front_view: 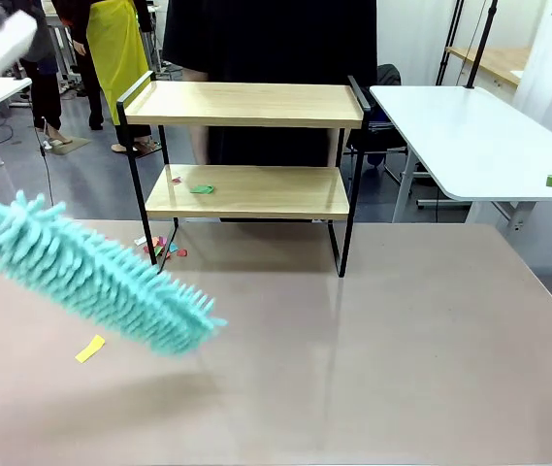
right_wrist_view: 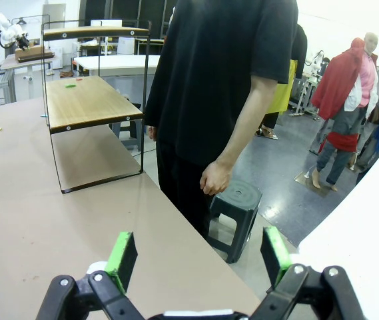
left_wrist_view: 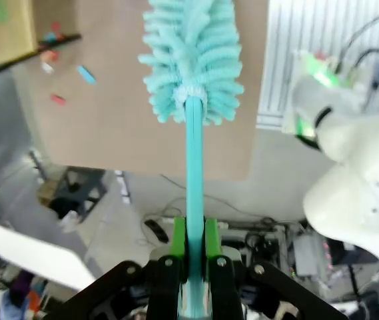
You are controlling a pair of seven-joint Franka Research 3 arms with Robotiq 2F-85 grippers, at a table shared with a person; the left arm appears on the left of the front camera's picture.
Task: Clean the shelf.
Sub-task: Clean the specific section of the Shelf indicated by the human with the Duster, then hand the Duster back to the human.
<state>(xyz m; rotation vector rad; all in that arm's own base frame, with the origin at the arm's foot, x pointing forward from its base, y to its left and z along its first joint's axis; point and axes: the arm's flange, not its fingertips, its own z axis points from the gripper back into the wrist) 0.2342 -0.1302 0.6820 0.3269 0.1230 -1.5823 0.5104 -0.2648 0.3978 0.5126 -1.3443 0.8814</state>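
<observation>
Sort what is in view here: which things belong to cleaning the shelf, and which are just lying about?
Belongs to the job:
- two-tier light wooden shelf with black metal legs
- fluffy teal duster, gripped by the left end effector
- small coloured scraps on the lower board and beside the shelf leg

Lying about:
- dark plastic stool
- white side table

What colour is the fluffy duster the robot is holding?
The duster is turquoise, handle and fluffy head alike. The left wrist view shows it best.

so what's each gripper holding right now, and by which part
The left gripper is shut on the teal duster, clamping its handle near the end. The right gripper is open and holds nothing.
</observation>
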